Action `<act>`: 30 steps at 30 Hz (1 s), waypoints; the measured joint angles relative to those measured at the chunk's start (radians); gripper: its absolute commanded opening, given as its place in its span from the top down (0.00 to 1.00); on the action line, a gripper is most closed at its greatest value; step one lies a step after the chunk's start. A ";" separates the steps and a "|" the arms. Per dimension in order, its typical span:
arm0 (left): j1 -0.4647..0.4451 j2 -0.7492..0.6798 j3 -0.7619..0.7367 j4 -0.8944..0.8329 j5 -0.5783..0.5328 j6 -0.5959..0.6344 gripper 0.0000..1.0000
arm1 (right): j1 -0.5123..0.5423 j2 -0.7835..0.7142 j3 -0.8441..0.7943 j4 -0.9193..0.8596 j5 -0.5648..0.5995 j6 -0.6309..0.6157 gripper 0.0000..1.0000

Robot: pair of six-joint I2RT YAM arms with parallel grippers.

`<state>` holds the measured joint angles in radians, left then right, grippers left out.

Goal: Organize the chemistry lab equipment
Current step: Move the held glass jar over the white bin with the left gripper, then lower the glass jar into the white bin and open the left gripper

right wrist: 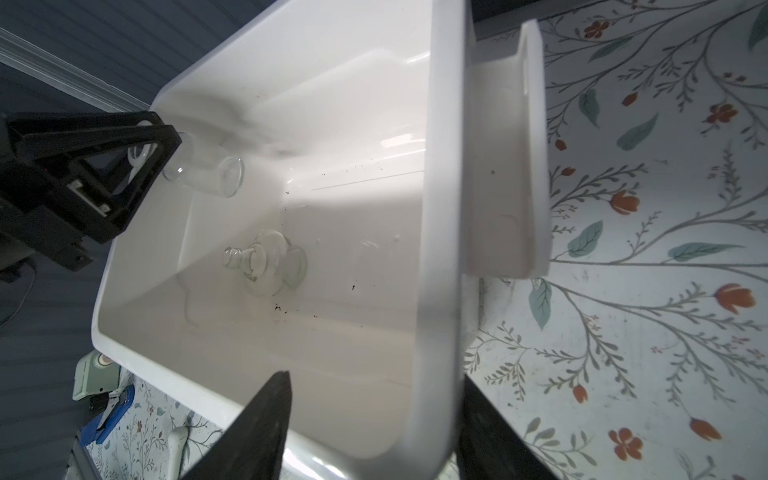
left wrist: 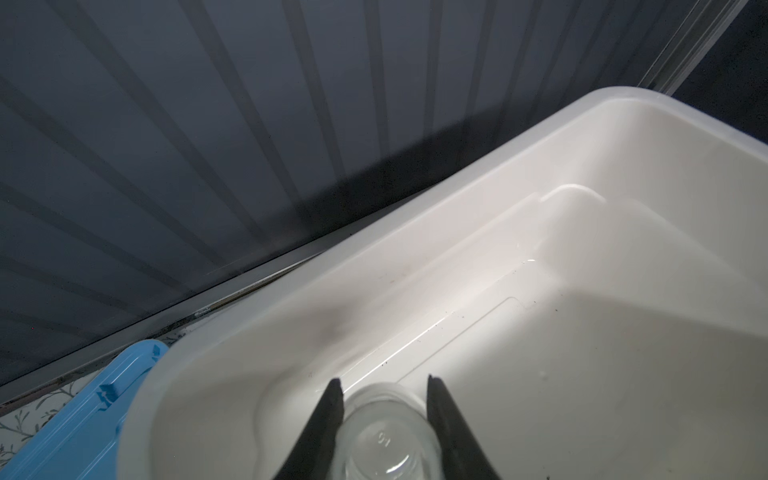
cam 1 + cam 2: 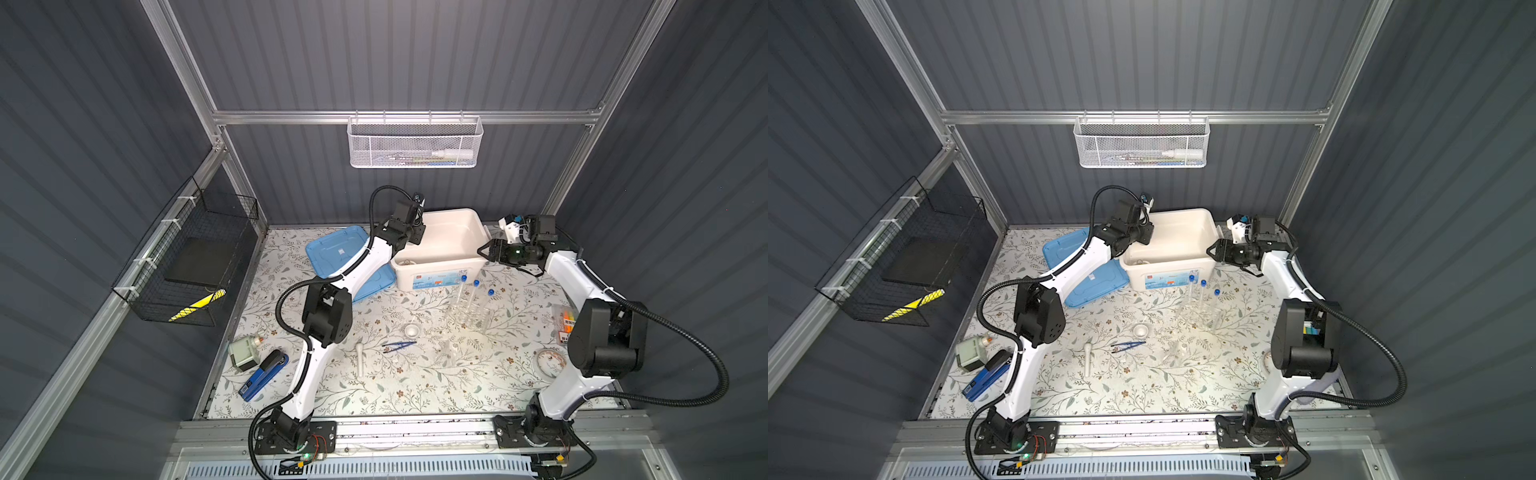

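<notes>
My left gripper [image 2: 384,386] is shut on a small clear glass vessel [image 2: 386,432], held over the left end of the open white bin [image 3: 449,212]. The right wrist view shows that vessel [image 1: 208,174] tilted above the bin floor, where another glass vessel [image 1: 266,262] lies. My right gripper [image 1: 376,376] stands open astride the bin's right wall, one finger inside and one outside. In both top views blue-capped test tubes [image 3: 469,299] stand in the clear rack [image 3: 465,322]. Nearby on the table are the white bowl [image 3: 412,331], the pestle [image 3: 360,357], the blue tweezers [image 3: 400,345] and a glass vessel [image 3: 446,351].
A blue lid [image 3: 332,249] lies under the left arm beside the bin. A stapler [image 3: 264,374] and a green device [image 3: 243,353] sit at the front left. A marker pack [image 3: 566,324] and a tape roll [image 3: 548,361] are at the right edge.
</notes>
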<state>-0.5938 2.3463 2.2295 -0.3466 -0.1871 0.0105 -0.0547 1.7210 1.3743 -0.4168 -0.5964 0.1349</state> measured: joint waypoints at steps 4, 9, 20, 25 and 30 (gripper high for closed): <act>0.004 0.035 0.037 0.006 -0.010 -0.022 0.67 | 0.003 -0.011 -0.008 0.000 0.002 0.004 0.37; 0.005 0.053 0.050 0.011 -0.020 -0.065 0.67 | 0.003 -0.012 -0.013 0.002 0.006 0.008 0.37; 0.006 0.071 0.063 0.019 -0.038 -0.151 0.67 | 0.008 -0.012 -0.026 0.013 0.009 0.014 0.37; 0.005 0.096 0.064 0.019 -0.041 -0.177 0.67 | 0.009 -0.012 -0.028 0.014 0.009 0.015 0.37; 0.005 0.117 0.076 0.018 -0.041 -0.196 0.67 | 0.011 -0.012 -0.034 0.019 0.009 0.014 0.37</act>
<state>-0.5884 2.4630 2.3051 -0.3286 -0.2283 -0.1856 -0.0441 1.7088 1.3399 -0.3973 -0.5877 0.1493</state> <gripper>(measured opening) 0.329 0.626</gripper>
